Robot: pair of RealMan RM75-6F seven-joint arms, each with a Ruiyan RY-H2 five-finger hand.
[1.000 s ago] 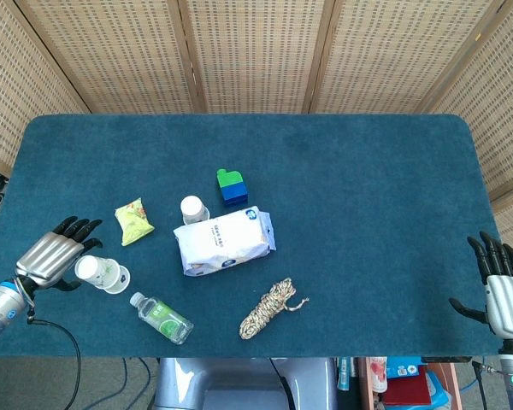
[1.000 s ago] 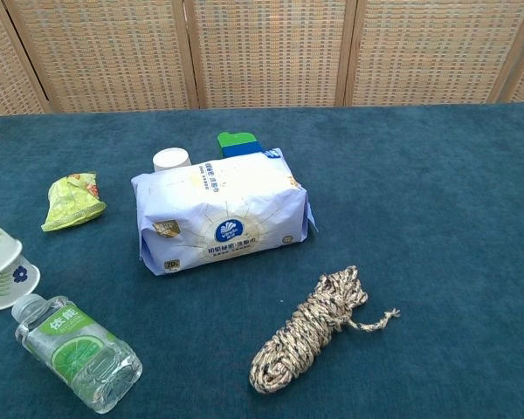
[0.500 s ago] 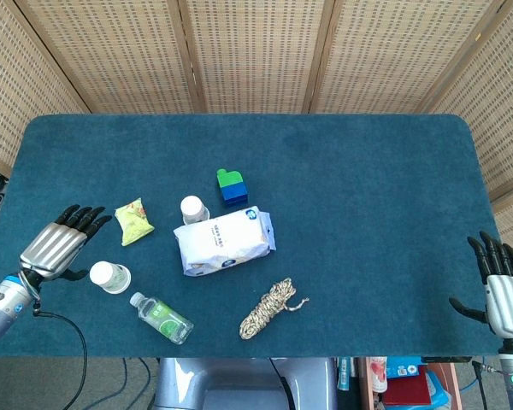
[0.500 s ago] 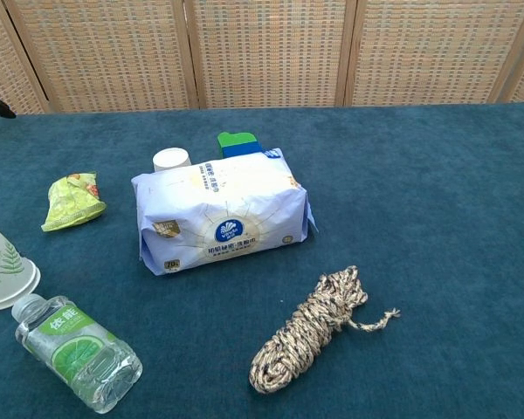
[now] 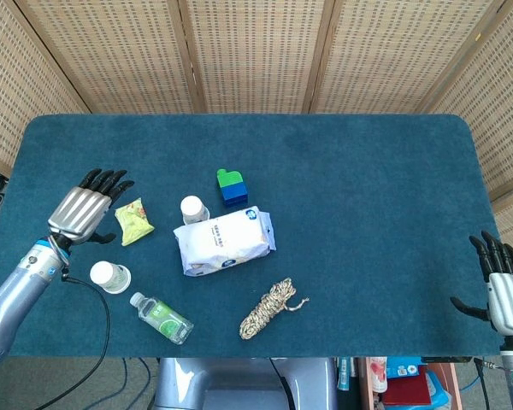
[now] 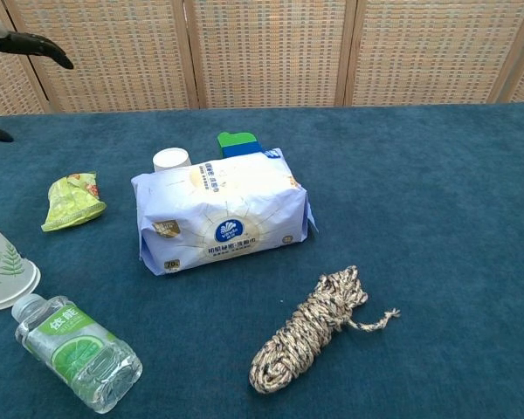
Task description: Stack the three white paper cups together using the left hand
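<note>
Our left hand [image 5: 85,212] has lifted up and away since 0.5 s ago: it was low beside the cup stack [image 5: 109,276], now it hovers farther back, just left of the snack bag [image 5: 133,220], fingers spread and holding nothing. In the chest view only its dark fingertips [image 6: 37,45] show, top left corner.

The cup stack stands where we let it go, upside down on the table [image 5: 368,213] (chest view shows it at the left edge, leaf print on its side), touching or nearly touching the cap end of the bottle [image 5: 161,317]. It hasn't shifted vs. the last frame. The third cup [image 5: 193,208] sits apart, just behind the wipes pack [image 5: 223,241] at its back-left corner, not yet stacked.

Our right hand [image 5: 503,290] rests at the near right table edge, fingers extended and empty, approx. unchanged.

Blocks [image 5: 231,187] lie behind the pack; rope [image 5: 269,308] in front of it.
</note>
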